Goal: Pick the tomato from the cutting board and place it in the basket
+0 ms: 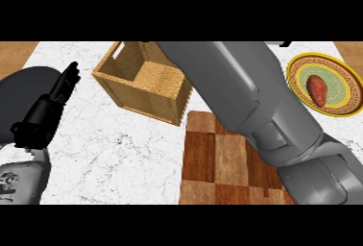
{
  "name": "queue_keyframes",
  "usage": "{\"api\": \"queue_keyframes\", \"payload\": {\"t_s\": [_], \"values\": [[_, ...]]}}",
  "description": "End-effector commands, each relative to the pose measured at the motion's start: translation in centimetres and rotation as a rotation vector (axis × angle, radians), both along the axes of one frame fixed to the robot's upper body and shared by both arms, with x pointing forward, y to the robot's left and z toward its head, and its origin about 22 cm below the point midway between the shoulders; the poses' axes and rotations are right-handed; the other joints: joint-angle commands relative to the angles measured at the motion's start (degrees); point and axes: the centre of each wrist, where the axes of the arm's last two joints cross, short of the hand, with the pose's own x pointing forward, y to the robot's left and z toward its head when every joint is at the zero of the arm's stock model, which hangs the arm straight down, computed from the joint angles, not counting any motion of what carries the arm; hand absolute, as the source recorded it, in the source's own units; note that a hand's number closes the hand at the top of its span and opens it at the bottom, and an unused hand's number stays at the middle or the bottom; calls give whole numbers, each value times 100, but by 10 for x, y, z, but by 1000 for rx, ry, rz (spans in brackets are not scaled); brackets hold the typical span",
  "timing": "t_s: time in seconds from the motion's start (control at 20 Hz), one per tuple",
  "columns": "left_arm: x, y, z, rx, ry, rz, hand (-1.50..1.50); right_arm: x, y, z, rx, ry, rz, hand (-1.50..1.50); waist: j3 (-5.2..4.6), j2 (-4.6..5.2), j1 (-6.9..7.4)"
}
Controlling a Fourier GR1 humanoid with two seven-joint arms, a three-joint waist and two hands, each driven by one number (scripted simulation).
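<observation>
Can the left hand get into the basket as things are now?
Probably yes. The left hand rests open just left of the basket, with bare counter between them. The right forearm crosses the basket's far right side only.

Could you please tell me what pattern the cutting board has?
The cutting board shows a checkered pattern of light and dark brown wood, head view.

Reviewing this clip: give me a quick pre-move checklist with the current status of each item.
1. Tomato located: cannot tell; none shows on the cutting board.
2. Right hand state: cannot tell; only the right forearm shows, reaching over the basket.
3. Basket upright and open: ok.
4. Left hand out of the way: ok, open at the left edge.
5. Plate clear of the path: ok, it sits at the right, holding a reddish item.
</observation>
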Motion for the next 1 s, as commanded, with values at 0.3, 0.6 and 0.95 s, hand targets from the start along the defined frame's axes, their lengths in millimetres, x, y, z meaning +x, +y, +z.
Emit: {"api": "queue_keyframes", "payload": {"t_s": [0.3, 0.6, 0.95], "values": [[3, 16, 11, 8, 5, -12, 0, 8, -2, -7, 62, 139, 82, -150, 2, -5, 16], [-2, 2, 4, 5, -3, -13, 0, 5, -4, 8, 322, -18, 51, -150, 3, 7, 52], [-2, 2, -4, -10, 3, 5, 0, 18, -43, 10, 674, -205, -202, -150, 4, 3, -48]]}}
